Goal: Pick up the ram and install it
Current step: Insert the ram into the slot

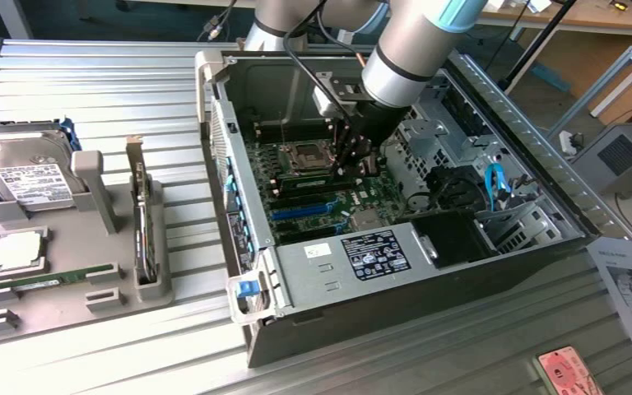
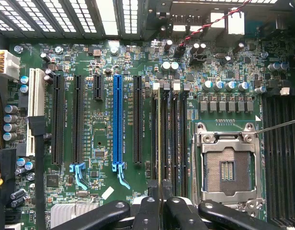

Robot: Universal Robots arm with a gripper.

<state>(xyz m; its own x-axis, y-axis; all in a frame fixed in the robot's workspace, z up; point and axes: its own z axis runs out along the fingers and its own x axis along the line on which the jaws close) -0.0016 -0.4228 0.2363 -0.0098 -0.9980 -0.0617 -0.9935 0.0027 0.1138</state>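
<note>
A robot arm [image 1: 415, 41] reaches down into an open computer case [image 1: 327, 280] lying on its side on a ribbed metal worktop [image 1: 96, 90]. Its hand [image 1: 351, 164] hangs low over the green motherboard [image 1: 316, 202], just beside the open processor socket [image 1: 303, 155].

From the wrist camera, the hand [image 2: 162, 206] is pressed together on the ram [image 2: 160, 143]. The ram appears edge-on as a thin pale line running out from between the black fingers [image 2: 147, 213]. It stands upright over the bank of black memory slots [image 2: 178, 139], lined up along them, between the socket [image 2: 227, 167] and the long blue expansion slot [image 2: 118, 120]. Whether its lower edge is touching a slot cannot be told.

On the exterior view's left, well apart from the case, a grey tray [image 1: 63, 317] sits on the worktop. It carries a hard drive [image 1: 25, 169] at its far end, a square silver processor chip [image 1: 17, 251] nearer, and a second narrow green stick [image 1: 47, 281] standing on edge between two holders near the tray's near edge. A pink card [image 1: 566, 368] lies on the worktop at the near right.
</note>
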